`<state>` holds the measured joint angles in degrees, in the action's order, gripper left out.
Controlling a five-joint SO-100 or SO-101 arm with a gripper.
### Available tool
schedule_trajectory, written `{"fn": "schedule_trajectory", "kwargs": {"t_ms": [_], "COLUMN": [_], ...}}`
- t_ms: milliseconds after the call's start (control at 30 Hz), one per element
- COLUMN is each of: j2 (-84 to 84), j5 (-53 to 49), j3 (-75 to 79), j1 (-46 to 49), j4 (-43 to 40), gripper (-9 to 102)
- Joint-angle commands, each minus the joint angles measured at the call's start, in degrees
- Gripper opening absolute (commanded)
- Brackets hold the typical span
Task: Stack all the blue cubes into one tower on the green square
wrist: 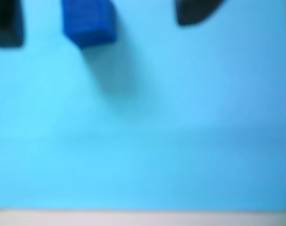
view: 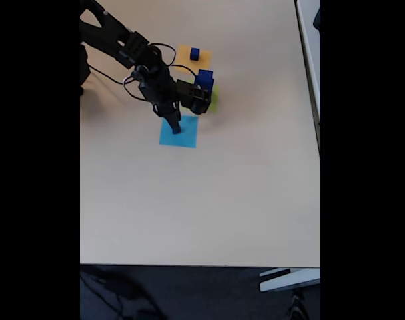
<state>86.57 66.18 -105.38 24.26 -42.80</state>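
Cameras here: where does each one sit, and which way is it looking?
Wrist view: rides on the arm, looks close down at a blue cube on the light-blue paper square; dark fingertips show at the top edge.
Fixed view: high above, looking down on the table; shows the black arm.
Shared: the light-blue paper square.

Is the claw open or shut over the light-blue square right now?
Open. In the wrist view the claw has its two dark fingertips wide apart, the blue cube between them on the light-blue square.
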Motion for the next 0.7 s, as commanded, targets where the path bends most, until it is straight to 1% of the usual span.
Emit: {"fn": "schedule_trajectory", "kwargs": {"t_ms": [0, 167, 300, 467, 667], "j2": [7.9, 12.1, 15.7, 19.3, 17.8], "j5": [2.1, 5.8, 10.5, 20.7, 31.8], "j3": [5.8, 11.0, 12.0, 13.5, 14.9], "j1": [-1.8, -4.6, -8.2, -15.7, -24.8], "j4": [-4.3, -10.5, -13.8, -17.9, -18.0], "gripper": [20, 26, 27, 30, 32]}}
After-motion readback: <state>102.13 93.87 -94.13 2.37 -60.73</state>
